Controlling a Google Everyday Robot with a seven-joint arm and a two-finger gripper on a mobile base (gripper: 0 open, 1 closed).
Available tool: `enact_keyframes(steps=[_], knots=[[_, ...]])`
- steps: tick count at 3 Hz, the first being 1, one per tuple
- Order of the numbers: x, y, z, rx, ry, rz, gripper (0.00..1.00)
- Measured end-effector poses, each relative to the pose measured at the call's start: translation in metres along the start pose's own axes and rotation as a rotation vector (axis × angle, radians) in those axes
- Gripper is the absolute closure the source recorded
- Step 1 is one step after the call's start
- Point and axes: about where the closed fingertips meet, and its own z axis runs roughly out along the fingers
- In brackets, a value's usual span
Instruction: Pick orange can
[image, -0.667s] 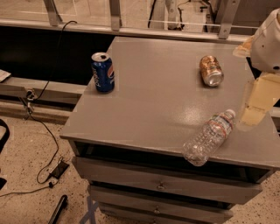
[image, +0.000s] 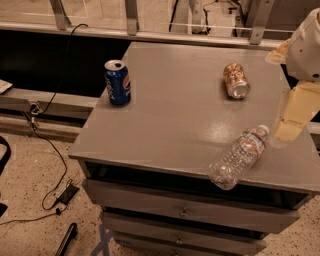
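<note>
the orange can (image: 236, 80) lies on its side on the far right part of the grey bench (image: 170, 125), well back from the near edge. its long axis runs from far to near, leaning a little to the right at the near end. the silver top faces the near edge and the other end points toward the back of the bench. nothing touches it.

the gripper (image: 291, 124) hangs at the right edge of the bench, a pale yellowish piece below the white arm (image: 307, 47), to the right of the orange can and apart from it. whether it is spread or closed, i cannot tell.

a clear plastic bottle (image: 239, 156) lies on its side near the front right, cap toward the gripper, its base jutting past the near edge. a blue can (image: 117, 82) stands upright at the left side, well apart from the orange can.
</note>
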Motion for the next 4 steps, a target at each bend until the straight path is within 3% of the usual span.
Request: enact_keyframes(steps=[1, 2, 3, 4], knots=[[-0.001, -0.041, 0.028, -0.003, 0.042, 0.044, 0.0], [0.003, -0.108, 0.063, 0.022, 0.097, 0.154, 0.0], [0.01, -0.174, 0.089, 0.068, 0.092, 0.309, 0.0], [0.026, -0.216, 0.098, 0.123, 0.024, 0.512, 0.0]])
